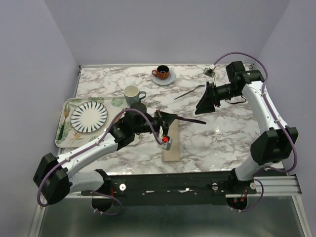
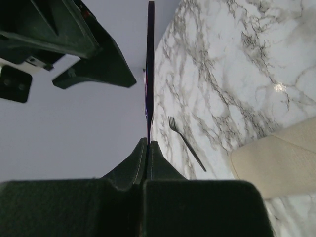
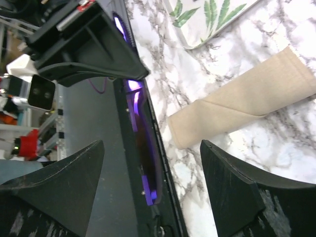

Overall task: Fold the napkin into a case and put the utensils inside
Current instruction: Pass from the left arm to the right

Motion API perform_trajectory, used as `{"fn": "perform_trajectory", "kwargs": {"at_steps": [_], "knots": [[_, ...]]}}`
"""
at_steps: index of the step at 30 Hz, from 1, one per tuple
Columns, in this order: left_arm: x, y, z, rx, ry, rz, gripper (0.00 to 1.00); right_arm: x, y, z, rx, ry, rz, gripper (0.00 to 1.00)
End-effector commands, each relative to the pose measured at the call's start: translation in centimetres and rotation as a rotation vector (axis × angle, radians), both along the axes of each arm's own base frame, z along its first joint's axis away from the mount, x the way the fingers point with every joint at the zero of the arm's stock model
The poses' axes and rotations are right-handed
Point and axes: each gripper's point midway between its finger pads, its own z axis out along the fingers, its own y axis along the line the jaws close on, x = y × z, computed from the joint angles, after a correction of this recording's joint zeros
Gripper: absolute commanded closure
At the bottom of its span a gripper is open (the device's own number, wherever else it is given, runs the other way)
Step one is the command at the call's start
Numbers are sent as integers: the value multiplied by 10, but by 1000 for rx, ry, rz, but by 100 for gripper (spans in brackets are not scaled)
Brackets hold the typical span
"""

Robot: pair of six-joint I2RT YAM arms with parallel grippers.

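Near the middle of the table, the dark purple knife (image 1: 191, 120) is being held by its left end, its blade pointing right and lying roughly level. The left gripper (image 1: 173, 117) is pinching it, both fingers pressed flat against the handle (the left wrist view shows the jaws meeting on it with no gap). The knife's tip is ending just near of the right gripper (image 1: 203, 104), whose fingers are standing wide apart with nothing between them; from its own camera the blade is running through that gap without touching either finger.

The case (image 1: 171, 144) is lying flat on the marble just near of the left gripper, its long side running near to far and its far end beside the gripper's wrist. Its near end is sitting close to the table's near edge. The silver fork (image 1: 190, 92) is resting on the marble far of the knife, just left of the right gripper and apart from both.

Right of the case, bare marble is stretching to the right arm's base. On the left, the leaf-printed tray (image 1: 65, 129) is carrying a striped plate (image 1: 89, 116), a mug (image 1: 132, 94) is standing far of the left arm, and a cup on a saucer (image 1: 162, 74) is sitting near the far edge.
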Motion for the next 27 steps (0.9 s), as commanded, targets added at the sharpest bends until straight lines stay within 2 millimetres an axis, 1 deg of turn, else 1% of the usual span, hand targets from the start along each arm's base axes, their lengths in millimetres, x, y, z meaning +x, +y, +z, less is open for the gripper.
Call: {"fn": "perform_trajectory", "kwargs": {"at_steps": [1,3,4,6,7,10,13,14,15,17,18,19,20,21,22,23,24,25,26,27], "knots": [[-31,-13,39,-101,-191,-182,100,-39,-1,-5,-68,72,75,13],[-33,-16,41,-107,-222,-199,100,-53,4,-9,-66,64,117,12],[-35,-16,39,-104,-235,-214,100,-65,10,-15,-62,98,150,13],[-37,-17,37,-94,-270,-230,100,-77,16,-12,-32,116,173,13],[-38,-17,34,-90,-276,-240,100,-83,19,-14,-27,135,190,13],[-40,-17,31,-83,-297,-254,100,-93,22,-13,-9,147,209,16],[-39,-17,30,-83,-311,-251,100,-104,25,-20,-6,178,237,29],[-37,-18,32,-91,-324,-246,100,-107,26,-21,-1,187,243,36],[-37,-17,31,-90,-331,-242,100,-109,27,-25,2,210,247,55],[-33,-17,30,-91,-339,-225,100,-110,31,-24,27,237,254,79],[-27,-16,31,-87,-341,-190,100,-108,32,-22,32,240,254,99],[-21,-13,29,-89,-307,-149,94,-106,34,-19,40,240,252,99],[-14,-11,35,-112,-292,-99,87,-101,36,-17,48,242,248,99],[5,-1,39,-114,-270,24,71,-91,41,-13,57,236,222,99],[13,5,51,-142,-246,97,63,-82,44,-11,62,220,197,99],[20,12,51,-172,-138,171,49,-71,46,-13,44,195,157,99],[30,21,56,-195,-93,256,34,-50,53,0,59,96,88,99],[43,38,78,-255,-53,387,18,-40,54,-2,49,63,36,99],[47,46,68,-265,95,464,15,-22,55,-3,20,-1,-42,99],[51,55,73,-302,173,521,9,-4,58,17,60,-80,-121,99]]}}
